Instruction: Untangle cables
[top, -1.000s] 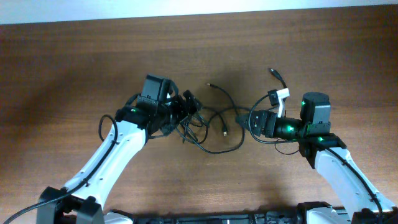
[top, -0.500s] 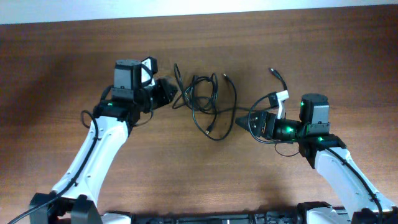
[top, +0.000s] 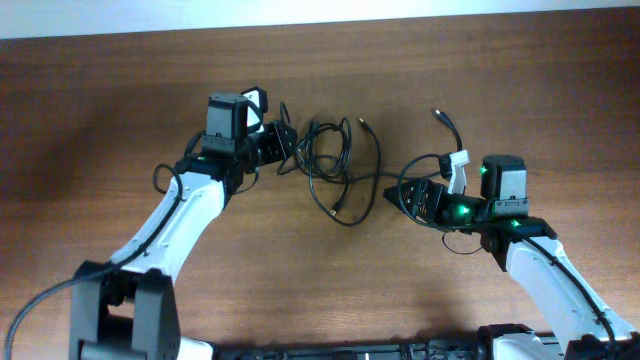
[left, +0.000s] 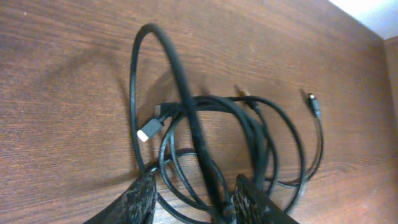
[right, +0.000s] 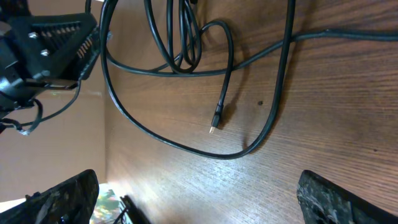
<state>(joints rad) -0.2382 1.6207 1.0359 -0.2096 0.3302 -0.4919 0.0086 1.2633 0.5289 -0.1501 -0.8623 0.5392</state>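
Observation:
The cables (top: 318, 152) lie as a clump of thin black loops on the wooden table, between the two arms. My left gripper (top: 285, 148) is at the clump's left edge. In the left wrist view its jaws (left: 196, 186) stand partly open. One raised strand (left: 186, 106) runs between them against the right finger (left: 252, 202), and a light-tipped plug (left: 148, 132) lies just ahead. My right gripper (top: 392, 195) sits at the clump's lower right, wide open (right: 202, 186) and holding nothing. A long loop (right: 186, 149) and a loose plug end (right: 217, 118) lie ahead of it.
Another cable end with a plug (top: 439, 116) lies above the right arm and curls down beside its wrist. The table top (top: 120, 110) is bare brown wood. A pale wall strip (top: 300, 15) runs along the far edge.
The left gripper moved up and left, away from the centre. It has since moved back right toward the clump and its jaws are closing. The right arm has barely moved.

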